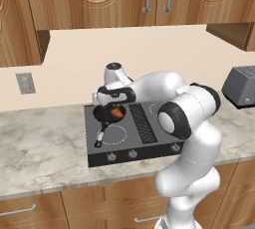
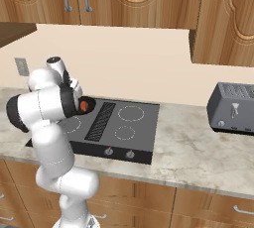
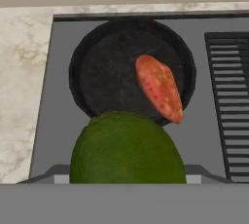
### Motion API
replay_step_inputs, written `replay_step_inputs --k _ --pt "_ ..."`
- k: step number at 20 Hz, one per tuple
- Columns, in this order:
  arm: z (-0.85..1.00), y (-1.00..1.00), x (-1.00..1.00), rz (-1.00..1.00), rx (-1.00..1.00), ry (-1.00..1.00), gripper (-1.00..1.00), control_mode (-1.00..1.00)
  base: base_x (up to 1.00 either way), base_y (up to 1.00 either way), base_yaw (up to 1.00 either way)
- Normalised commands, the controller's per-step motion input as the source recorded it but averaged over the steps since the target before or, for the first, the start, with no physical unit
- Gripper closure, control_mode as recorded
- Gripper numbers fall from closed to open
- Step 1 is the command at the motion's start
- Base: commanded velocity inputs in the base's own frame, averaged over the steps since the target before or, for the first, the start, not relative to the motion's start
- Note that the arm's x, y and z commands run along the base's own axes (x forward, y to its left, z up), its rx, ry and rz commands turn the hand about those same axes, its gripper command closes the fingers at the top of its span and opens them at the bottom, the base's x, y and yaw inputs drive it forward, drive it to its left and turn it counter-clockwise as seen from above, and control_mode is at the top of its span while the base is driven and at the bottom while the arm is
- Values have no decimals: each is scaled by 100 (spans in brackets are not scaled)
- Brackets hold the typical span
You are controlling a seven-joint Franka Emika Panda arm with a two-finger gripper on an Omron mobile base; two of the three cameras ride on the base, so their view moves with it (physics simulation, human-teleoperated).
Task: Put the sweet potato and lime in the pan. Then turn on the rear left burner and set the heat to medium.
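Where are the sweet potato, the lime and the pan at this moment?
sweet potato [image 3: 158,94]: hand view, middle of its orange-red skin, lying in the pan.
lime [image 3: 127,149]: hand view, centre of its green surface, close to the camera.
pan [image 3: 104,79]: hand view, bare black floor left of the sweet potato.

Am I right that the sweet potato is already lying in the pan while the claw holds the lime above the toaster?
Not quite. The sweet potato does lie in the pan, and the claw holds the lime, but above the cooktop by the pan's near rim, not the toaster. The hand view shows it.
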Motion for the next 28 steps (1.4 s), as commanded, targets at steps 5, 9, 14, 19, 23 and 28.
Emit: replay_step_inputs --k 5,9,14,19,23,28 --pt "-38 29 37 0 -5 0 100 -100 0 0 0" --pt "-33 11 37 0 -3 2 100 -100 0 0 0" --pt "-32 0 34 0 -3 5 100 -100 0 0 0" --pt "-30 -10 41 0 -2 7 100 -100 0 0 0" --pt "-8 0 46 1 0 5 100 -100 0 0 0" --pt "-1 0 17 3 2 8 100 -100 0 0 0"
